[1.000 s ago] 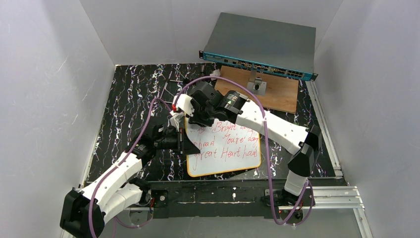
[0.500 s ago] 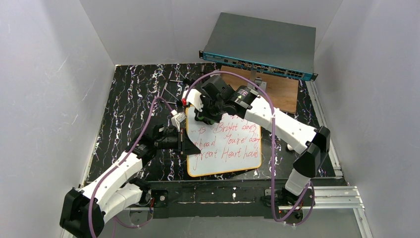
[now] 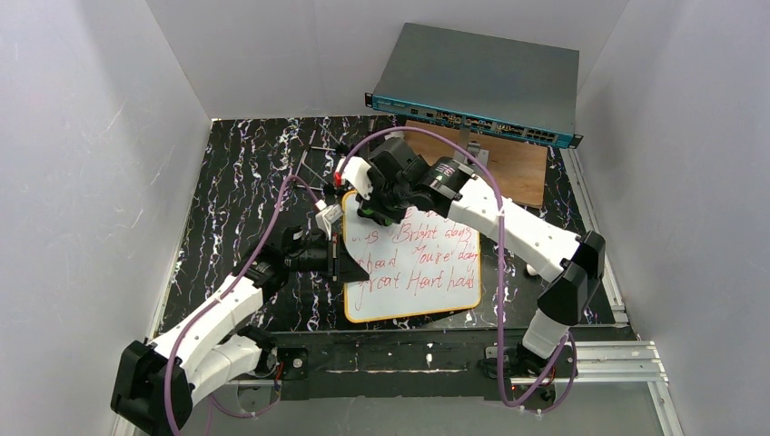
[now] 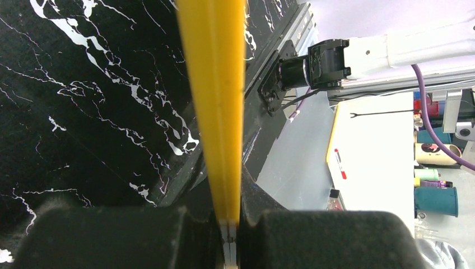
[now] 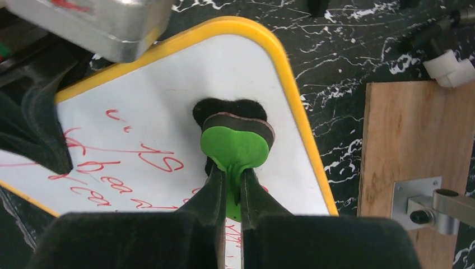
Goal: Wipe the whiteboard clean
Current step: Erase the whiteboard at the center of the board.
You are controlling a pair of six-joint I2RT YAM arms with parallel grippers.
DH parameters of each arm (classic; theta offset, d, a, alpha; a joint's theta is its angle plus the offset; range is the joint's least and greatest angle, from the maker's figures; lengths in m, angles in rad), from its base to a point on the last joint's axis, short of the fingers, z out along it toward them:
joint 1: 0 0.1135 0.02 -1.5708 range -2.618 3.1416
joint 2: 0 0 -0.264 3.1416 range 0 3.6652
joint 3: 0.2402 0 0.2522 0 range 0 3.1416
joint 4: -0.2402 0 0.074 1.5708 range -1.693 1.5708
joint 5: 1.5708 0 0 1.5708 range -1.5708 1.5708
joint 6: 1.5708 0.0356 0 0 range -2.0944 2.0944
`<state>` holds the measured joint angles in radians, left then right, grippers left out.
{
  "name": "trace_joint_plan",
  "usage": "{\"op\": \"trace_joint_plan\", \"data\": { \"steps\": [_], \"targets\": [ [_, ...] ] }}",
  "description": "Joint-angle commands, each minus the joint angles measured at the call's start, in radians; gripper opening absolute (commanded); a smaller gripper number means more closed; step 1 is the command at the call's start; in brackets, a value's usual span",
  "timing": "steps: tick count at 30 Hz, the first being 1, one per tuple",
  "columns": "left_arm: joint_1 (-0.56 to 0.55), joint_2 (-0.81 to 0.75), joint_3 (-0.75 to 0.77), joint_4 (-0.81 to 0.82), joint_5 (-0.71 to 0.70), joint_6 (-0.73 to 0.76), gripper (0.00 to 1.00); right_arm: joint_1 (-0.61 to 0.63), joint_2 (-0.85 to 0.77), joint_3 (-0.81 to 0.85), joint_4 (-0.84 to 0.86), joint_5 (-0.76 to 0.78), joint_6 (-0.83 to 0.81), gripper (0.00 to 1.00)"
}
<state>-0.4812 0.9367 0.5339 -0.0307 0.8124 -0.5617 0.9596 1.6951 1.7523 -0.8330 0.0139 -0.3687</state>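
The wiping is under way. The white rectangular whiteboard (image 3: 413, 304) with its thin orange-yellow frame is held up above the black marbled table (image 3: 245, 182), and a plain brown wooden board (image 3: 508, 168) sits just past its far right corner.

The left gripper (image 4: 227, 230) is clamped tight on the whiteboard's left frame edge to steady it. The right gripper (image 5: 235, 178) is pinched closed on the green tab of a small black-felt eraser (image 5: 235, 147), which is pressed down near the whiteboard's far left corner.

That corner looks clean, but four red handwritten lines remain, so I judge the job barely begun. The next move calls for firm, even strokes across the whiteboard toward its right edge — then row by row toward its near edge.

Since a second ago the right forearm has swung partly off the whiteboard's top line (more of that writing now shows). The left gripper's hold is unchanged.
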Motion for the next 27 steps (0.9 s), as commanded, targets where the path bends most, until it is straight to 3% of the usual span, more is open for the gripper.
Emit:
{"op": "trace_joint_plan", "data": {
  "steps": [1, 5, 12, 17, 27],
  "targets": [
    [-0.013, 0.002, 0.05, 0.069, 0.024, 0.086, 0.0, 0.045, -0.01, 0.023, -0.065, -0.203, -0.105, 0.01],
    [-0.013, 0.003, 0.053, 0.076, 0.021, 0.08, 0.0, 0.113, -0.002, 0.006, -0.08, -0.183, -0.145, 0.01],
    [-0.013, -0.023, 0.036, 0.094, 0.019, 0.053, 0.0, 0.025, -0.009, 0.017, 0.07, 0.095, 0.017, 0.01],
    [-0.013, -0.029, 0.031, 0.109, 0.021, 0.028, 0.0, -0.002, -0.014, 0.014, 0.11, 0.186, 0.038, 0.01],
    [-0.013, -0.03, 0.035, 0.118, 0.019, 0.012, 0.0, 0.048, -0.027, 0.014, -0.098, -0.254, -0.144, 0.01]
  ]
}}
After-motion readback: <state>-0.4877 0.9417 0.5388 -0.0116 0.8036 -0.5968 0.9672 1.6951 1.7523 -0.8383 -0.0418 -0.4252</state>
